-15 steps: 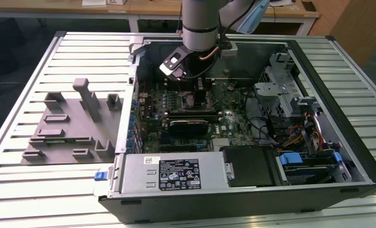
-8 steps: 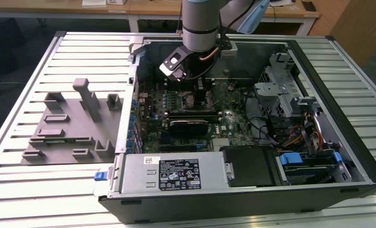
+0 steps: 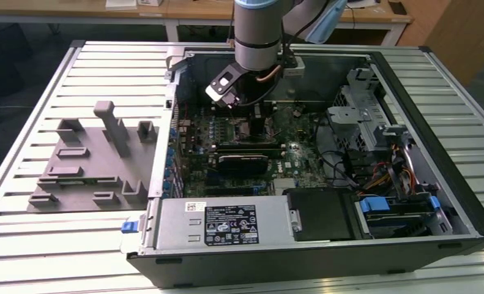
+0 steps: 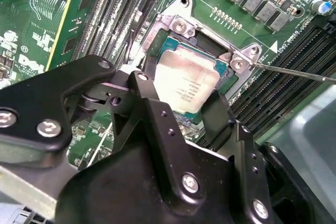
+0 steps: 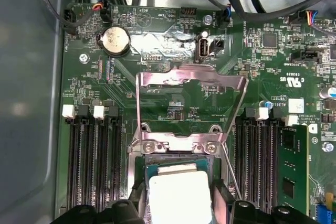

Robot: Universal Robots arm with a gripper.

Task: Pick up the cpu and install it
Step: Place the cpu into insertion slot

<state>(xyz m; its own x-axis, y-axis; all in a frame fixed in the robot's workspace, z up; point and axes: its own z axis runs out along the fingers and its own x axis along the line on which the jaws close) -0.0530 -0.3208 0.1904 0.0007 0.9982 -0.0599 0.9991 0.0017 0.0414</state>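
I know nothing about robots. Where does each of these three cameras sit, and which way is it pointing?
Exterior view: off the arm, high up, looking down into the open computer case; the arm reaches in.
First wrist view: on the wrist, facing the motherboard and the raised socket frame; the gripper shows at the picture's edge.
Second wrist view: on the wrist, looking slantwise past the gripper's black body to the socket.
Both wrist views share the cpu held between the fingers.
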